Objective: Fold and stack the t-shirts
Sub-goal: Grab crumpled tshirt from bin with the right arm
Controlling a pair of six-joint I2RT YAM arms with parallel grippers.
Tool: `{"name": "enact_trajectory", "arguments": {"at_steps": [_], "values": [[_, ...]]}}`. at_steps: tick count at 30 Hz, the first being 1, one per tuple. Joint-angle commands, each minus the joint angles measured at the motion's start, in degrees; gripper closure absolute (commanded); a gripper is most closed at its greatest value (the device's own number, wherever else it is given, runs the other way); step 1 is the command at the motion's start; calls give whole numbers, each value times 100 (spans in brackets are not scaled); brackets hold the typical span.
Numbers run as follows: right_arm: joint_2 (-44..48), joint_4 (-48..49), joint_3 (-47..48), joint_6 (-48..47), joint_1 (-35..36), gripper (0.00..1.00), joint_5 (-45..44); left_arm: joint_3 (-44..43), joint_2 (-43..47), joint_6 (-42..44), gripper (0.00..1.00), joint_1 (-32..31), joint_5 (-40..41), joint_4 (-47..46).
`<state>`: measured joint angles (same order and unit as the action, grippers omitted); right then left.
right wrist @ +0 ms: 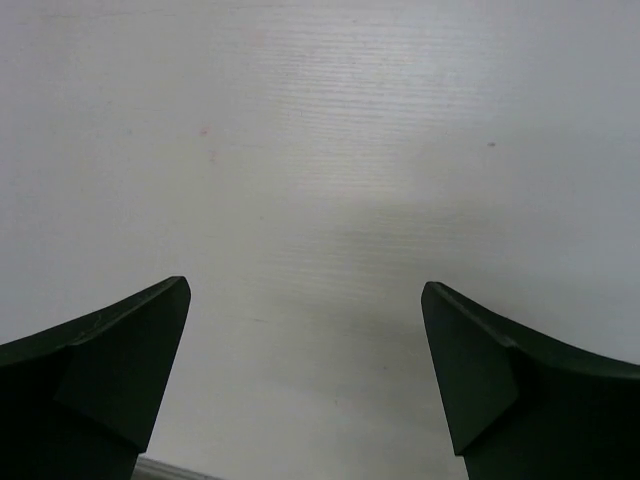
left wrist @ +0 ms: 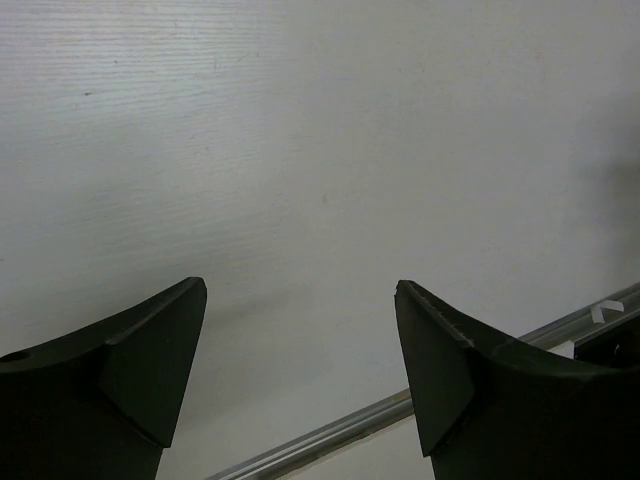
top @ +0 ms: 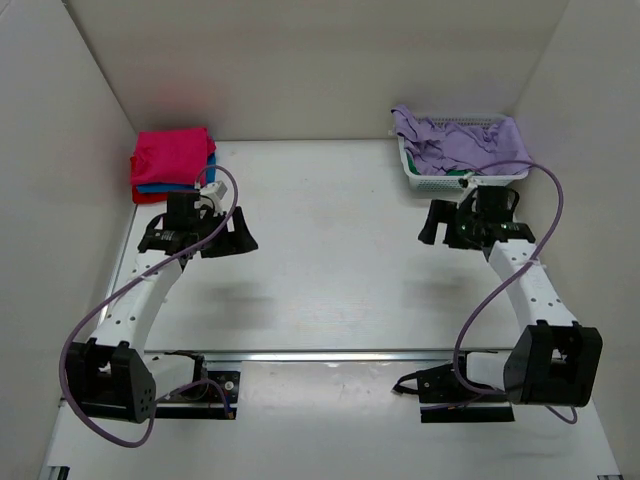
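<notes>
Black fingers (left wrist: pixel 140 360) fill the bottom corners of both wrist views, set wide apart with white table (left wrist: pixel 320 150) between them. My left gripper (left wrist: pixel 300 290) is spread wide and holds nothing, and my right gripper (right wrist: pixel 305 290) is just as wide and just as empty.

From above, my left gripper hovers over the table's left side, just on the near side of a folded stack in the far left corner. A pink tee (top: pixel 172 152) lies on top of that stack, with the edge of a blue tee (top: pixel 152 188) showing under it. My right gripper hangs just in front of the basket (top: pixel 425 182) at the far right. A lilac tee (top: pixel 462 140) lies crumpled in the basket, spilling over its rim. A bit of green cloth (top: pixel 463 176) peeks out at the near rim. A metal rail (top: pixel 350 355) crosses the table close to my bases.
</notes>
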<state>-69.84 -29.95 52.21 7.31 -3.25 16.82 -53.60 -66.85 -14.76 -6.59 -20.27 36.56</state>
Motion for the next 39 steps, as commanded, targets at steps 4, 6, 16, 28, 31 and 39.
{"name": "enact_trajectory", "arguments": {"at_steps": [4, 6, 16, 28, 31, 39], "values": [[-793, -379, 2547, -1355, 97, 1, -522, -510, 93, 466, 13, 334, 243, 352], [-1362, -134, 3302, -951, -131, 1, -1075, -467, 154, 413, 13, 299, 287, 273], [-3824, 1157, 4772, -591, -300, 94, -715, -9, -3, 131, 12, -62, -11, -280], [-7039, 694, 8663, -231, 61, 14, -478, 25, -689, 299, 12, 35, -169, -527], [-8087, 333, 10289, -11, 70, 1, -469, 104, -733, 281, 13, 18, -161, -570], [-8546, 131, 10477, 403, 105, 1, -320, -27, -760, 395, 12, 158, -170, -439]]}}
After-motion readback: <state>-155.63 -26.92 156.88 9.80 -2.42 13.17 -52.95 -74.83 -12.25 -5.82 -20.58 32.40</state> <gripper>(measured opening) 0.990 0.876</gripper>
